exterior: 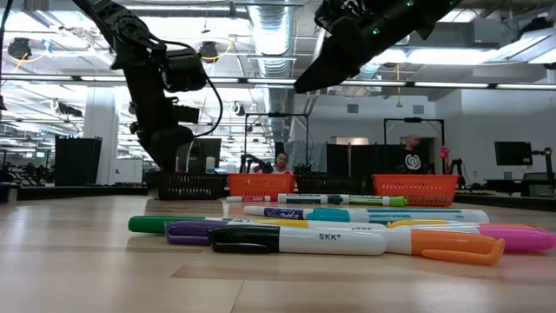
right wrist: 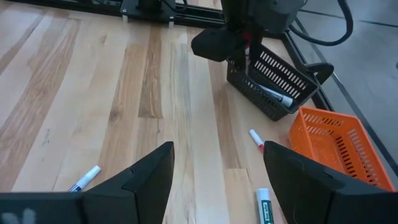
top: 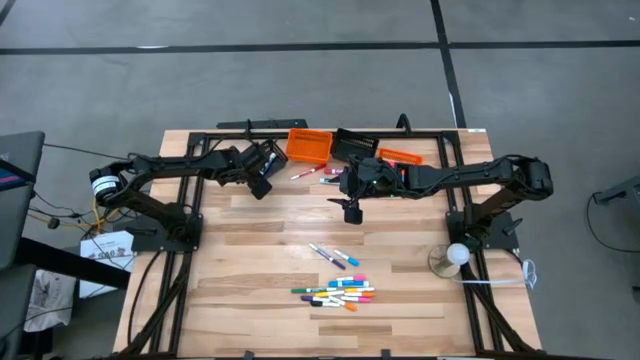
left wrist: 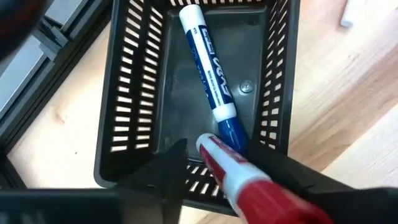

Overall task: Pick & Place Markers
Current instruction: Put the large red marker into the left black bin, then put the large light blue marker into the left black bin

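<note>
Markers (top: pixel 338 290) mostly lie loose on the bench (top: pixel 250 260); my left jaws (left wrist: pixel 239 180), over the black bin (left wrist: pixel 134 106), are parting around a red-capped marker (left wrist: pixel 249 183), so I should release squarely inside; right jaws (right wrist: pixel 217 180) gape empty.

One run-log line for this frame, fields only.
left tool: over black bin, red marker between its fingers | bin: blue marker inside | right tool: open, above table

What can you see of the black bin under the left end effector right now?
The black bin is a small rectangular basket of slotted, plastic-looking walls with a solid floor, upright on the wooden table. A blue-capped white marker lies inside it. A red-capped marker sits between the left end effector's fingers above its near rim.
</note>
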Motion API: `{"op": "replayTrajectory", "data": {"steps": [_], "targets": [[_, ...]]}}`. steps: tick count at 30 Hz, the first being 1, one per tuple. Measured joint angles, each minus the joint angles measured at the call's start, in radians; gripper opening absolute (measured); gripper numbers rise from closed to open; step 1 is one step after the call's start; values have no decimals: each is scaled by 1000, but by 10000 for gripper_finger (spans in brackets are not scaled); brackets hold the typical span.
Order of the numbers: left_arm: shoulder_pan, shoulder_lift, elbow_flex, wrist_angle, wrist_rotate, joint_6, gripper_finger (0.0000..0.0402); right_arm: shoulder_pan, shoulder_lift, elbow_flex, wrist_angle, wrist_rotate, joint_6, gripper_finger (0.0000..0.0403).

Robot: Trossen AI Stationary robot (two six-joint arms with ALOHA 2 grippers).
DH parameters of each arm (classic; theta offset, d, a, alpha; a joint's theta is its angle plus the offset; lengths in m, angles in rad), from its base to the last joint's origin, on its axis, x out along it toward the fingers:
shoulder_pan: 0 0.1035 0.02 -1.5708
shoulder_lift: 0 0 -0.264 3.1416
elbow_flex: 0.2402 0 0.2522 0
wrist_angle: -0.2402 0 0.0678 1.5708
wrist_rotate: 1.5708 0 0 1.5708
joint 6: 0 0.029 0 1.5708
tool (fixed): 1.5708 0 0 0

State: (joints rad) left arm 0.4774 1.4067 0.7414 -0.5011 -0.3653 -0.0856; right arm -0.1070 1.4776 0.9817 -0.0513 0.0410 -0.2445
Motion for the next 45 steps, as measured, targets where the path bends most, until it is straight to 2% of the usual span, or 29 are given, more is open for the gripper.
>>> {"op": "replayTrajectory", "data": {"steps": [4, 8, 15, 18, 22, 27, 31, 38, 41, 43, 45], "targets": [[0, -4, 0, 0, 0, 7, 213, 0, 0, 0, 1, 0, 0, 240], [-1, -49, 0, 15, -21, 8, 233, 0, 0, 0, 15, 0, 1, 240], [-1, -199, 0, 107, -149, 49, 223, 0, 0, 0, 30, 0, 1, 240], [-1, -259, 0, 185, -160, 80, 215, 0, 0, 0, 30, 0, 1, 240], [-26, -330, 0, 208, -128, 109, 207, 0, 0, 0, 27, 0, 1, 240], [-124, -386, 1, 77, -7, 56, 202, 2, 0, 0, 6, 0, 3, 240], [-246, -369, -3, -54, 23, -62, 197, 3, 0, 0, -1, -11, 9, 240], [-478, -256, -37, -175, 101, -279, 184, 17, 0, 0, -1, -18, 11, 240], [-549, -194, -38, -226, 69, -342, 178, 18, 0, 0, -1, -18, 10, 240], [-562, -152, -38, -238, 13, -373, 175, 18, 0, 0, -1, -18, 10, 240], [-555, -108, -38, -244, -1, -387, 172, 18, 0, 0, -2, -18, 9, 240]]}}
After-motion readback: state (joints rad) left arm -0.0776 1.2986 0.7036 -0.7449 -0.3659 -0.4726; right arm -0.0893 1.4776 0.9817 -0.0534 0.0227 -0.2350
